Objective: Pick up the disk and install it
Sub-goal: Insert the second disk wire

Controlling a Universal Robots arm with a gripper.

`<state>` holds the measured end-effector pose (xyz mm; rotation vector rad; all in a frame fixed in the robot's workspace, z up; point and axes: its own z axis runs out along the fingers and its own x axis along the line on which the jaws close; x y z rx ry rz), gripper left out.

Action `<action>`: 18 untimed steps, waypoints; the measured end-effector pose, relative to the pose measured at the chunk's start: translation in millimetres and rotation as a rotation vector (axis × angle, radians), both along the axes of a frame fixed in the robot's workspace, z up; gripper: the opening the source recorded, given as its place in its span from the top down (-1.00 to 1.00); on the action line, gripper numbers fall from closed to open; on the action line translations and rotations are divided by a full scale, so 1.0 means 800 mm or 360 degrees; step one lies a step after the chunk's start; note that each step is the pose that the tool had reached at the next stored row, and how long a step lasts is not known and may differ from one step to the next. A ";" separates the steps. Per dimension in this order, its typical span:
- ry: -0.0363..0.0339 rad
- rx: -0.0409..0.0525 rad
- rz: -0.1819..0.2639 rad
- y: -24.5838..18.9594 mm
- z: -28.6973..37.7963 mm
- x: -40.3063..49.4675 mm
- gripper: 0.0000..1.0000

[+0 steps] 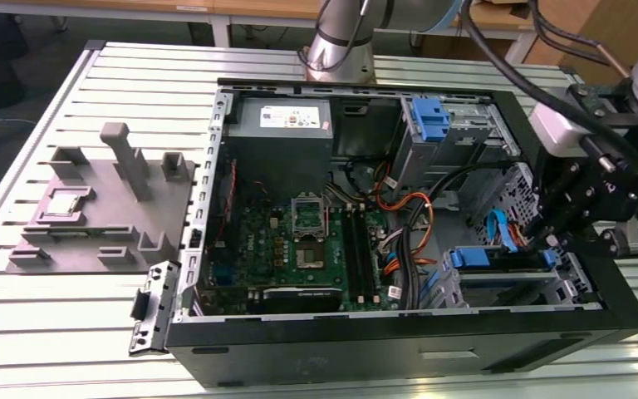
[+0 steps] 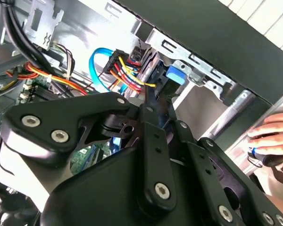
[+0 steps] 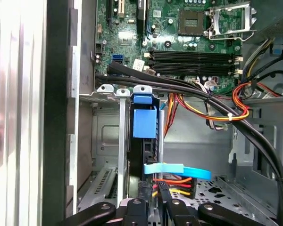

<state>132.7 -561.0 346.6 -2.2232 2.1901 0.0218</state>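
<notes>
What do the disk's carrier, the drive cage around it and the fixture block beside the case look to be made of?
Carrier of the disk: blue plastic by its flat, even colour. Drive cage: bare sheet metal, probably steel, with a dull grey sheen and punched slots. Fixture block: matte grey, moulded or printed plastic perhaps; the look leaves it open.

You're in a robotics lab or assembly test cell. Your surface [image 1: 97, 341] is slotted aluminium profile plate, with the arm's base [image 1: 339, 50] bolted at its far edge. An open desktop PC case [image 1: 408, 349] lies on it, motherboard [image 1: 296, 241] exposed. A grey 3D-printed fixture [image 1: 103, 208] sits beside it. Wooden desks [image 1: 242, 10] stand behind.
</notes>
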 end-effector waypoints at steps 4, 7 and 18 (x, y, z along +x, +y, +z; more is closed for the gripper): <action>0.0000 0.0000 0.0000 0.0000 0.0125 0.000 0.54; 0.0000 0.0000 0.0000 0.0000 0.0130 0.000 0.54; 0.0000 -0.0001 0.0000 0.0001 0.0144 -0.007 0.54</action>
